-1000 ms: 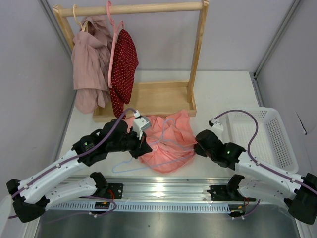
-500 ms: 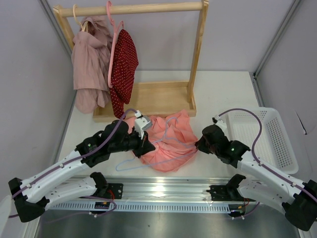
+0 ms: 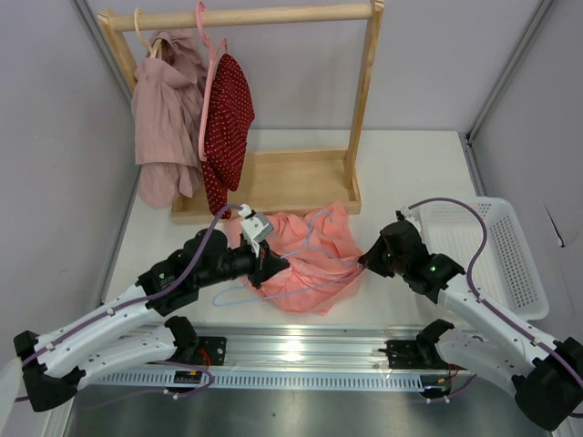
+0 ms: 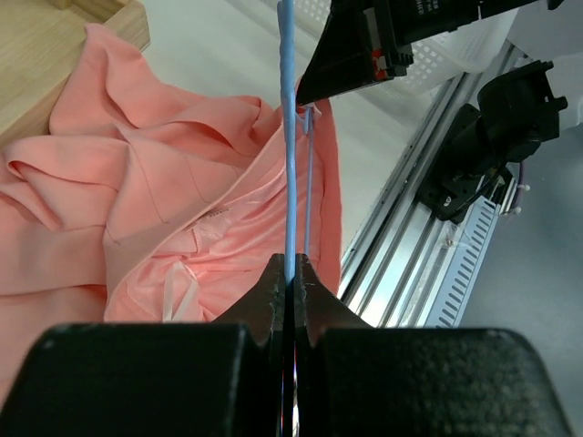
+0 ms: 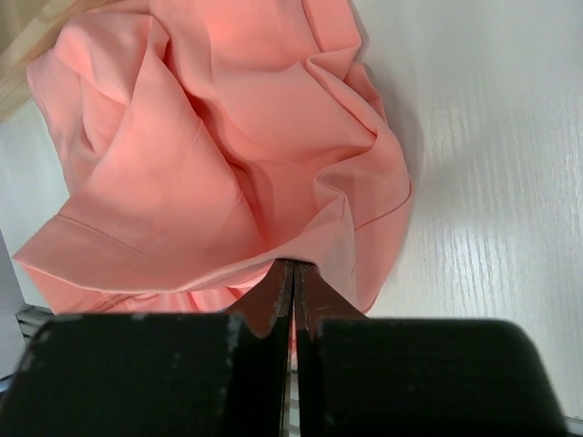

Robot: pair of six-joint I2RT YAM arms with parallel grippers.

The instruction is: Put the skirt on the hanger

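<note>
Wire of the hanger [image 4: 291,137] sits clamped in our left tool [image 4: 290,275], above the skirt [image 3: 314,264] crumpled on the bench [image 3: 414,168] just before the rack base [image 3: 282,182]; our right tool [image 5: 291,273] pinches the skirt's right edge; beyond it we see open white surface, then the basket [image 3: 515,273].

3 garments [image 3: 314,259] [image 3: 228,123] [image 3: 164,127], 3 hangers [image 4: 290,137] [image 3: 208,82] [image 3: 138,23], 1 wooden rack [image 3: 273,15], 1 white basket [image 3: 515,264], 2 arms [image 3: 118,314] [image 3: 483,309].

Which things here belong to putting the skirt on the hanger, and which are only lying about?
Job: the skirt; the hanger; left gripper, shut on the hanger; right gripper, shut on the skirt's edge.
Lying about: wooden rack; red dotted garment; mauve garment; white basket.
</note>
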